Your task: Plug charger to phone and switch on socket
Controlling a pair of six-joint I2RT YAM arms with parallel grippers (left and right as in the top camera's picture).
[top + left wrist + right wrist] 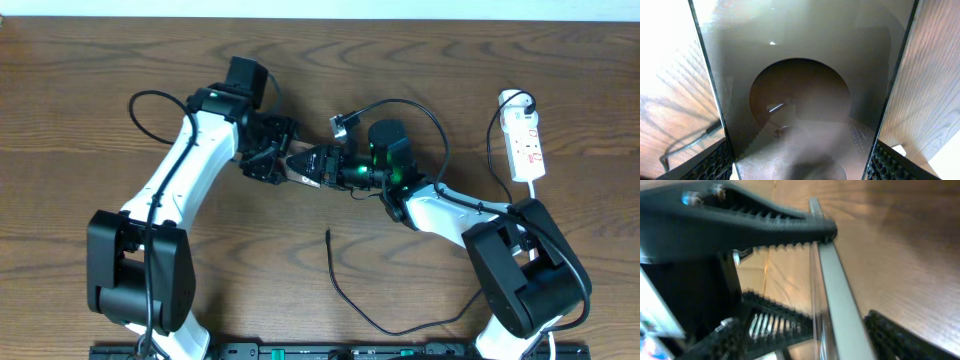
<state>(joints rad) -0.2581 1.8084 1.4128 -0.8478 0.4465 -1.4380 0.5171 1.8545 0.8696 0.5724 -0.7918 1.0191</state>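
Left wrist, left claw [804, 165] clamping phone [800, 75], lettering unreadable

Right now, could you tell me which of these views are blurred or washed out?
Overhead: sharp, evenly lit. Left wrist: the phone fills the frame, hazy, with washed-out table at left. Right wrist: smeared and soft throughout.

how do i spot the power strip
Go to the right end of the wooden table, past the right arm. The power strip lies there near the far edge. Unlike the thin black cable mid-table, it is a white bar with red marks.
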